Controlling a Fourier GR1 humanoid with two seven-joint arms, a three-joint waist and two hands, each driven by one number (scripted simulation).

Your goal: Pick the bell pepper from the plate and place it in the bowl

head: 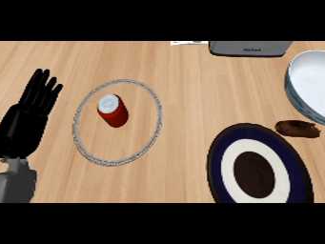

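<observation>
Nearest the camera, at five o'clock, lies a dark blue plate [259, 164] with a white ring and a dark brown centre; it is the broadest thing on the wooden table [186, 71]. Next in size, at two o'clock, a white bowl [318, 86] with a patterned outer wall is cut off by the right edge. Left of centre sits a clear glass plate [117, 122] with a beaded rim, and on its upper half lies a red cylinder with a white end, presumably the bell pepper [113, 111]. At nine o'clock the left hand [25, 121] rests open, fingers straight and pointing toward twelve. A grey appliance [250, 48] shows at one o'clock. Smallest, a brown lumpy item [298, 127], hard to identify, lies between bowl and blue plate.
</observation>
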